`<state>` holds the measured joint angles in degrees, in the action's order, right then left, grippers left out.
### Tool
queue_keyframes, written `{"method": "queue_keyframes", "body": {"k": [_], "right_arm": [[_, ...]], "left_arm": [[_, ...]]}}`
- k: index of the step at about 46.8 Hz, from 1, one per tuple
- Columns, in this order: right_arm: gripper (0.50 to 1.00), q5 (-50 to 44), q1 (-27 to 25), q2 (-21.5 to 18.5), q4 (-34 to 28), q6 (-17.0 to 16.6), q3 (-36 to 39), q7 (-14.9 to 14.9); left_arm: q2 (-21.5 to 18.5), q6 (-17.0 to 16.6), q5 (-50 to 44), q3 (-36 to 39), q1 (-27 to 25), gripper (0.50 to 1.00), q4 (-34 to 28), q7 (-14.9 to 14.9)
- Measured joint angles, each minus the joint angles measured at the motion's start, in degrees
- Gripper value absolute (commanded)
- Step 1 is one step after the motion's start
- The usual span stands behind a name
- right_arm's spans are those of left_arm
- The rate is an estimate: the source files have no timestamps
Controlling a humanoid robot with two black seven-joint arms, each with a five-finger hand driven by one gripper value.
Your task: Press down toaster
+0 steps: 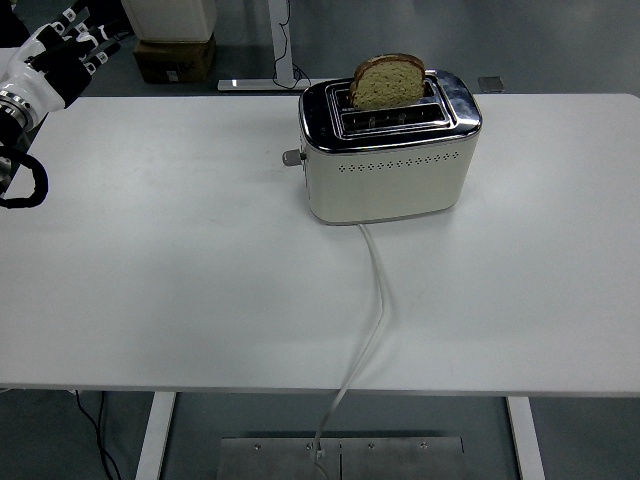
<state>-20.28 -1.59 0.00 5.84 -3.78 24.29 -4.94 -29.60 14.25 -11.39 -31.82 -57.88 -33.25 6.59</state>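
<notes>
Head view: the cream toaster (390, 150) sits toward the back middle of the white table (200, 290), with a bread slice (388, 80) sticking up out of a slot and its white cord (372, 310) trailing off the near edge. The left hand (55, 55) is up in the top-left corner, well away from the toaster, holding nothing, though honestly can't tell how its fingers are set.

A single head view looks from high on the robot's side, facing forward and down toward twelve o'clock. It stands well back, taking in the counter (200, 300) from its near edge at six o'clock to the floor beyond.
</notes>
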Motion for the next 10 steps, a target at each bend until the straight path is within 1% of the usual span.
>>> {"method": "queue_keyframes", "body": {"k": [4, 8, 10], "right_arm": [[1.000, -0.02, 0.00, 0.00, 0.00, 0.00, -0.02, 0.01], [1.000, -0.03, 0.00, 0.00, -0.02, 0.00, -0.04, 0.02], [1.000, -0.03, 0.01, 0.00, -0.03, 0.00, -0.04, 0.03]], "left_arm": [[-0.02, 2.41, 0.23, -2.30, 1.77, 1.000, 3.15, 0.08], [-0.02, 4.82, 0.23, -2.90, 2.73, 1.000, 6.42, 0.24], [0.12, 5.47, 0.23, -2.95, 2.98, 1.000, 7.73, 0.55]]}}
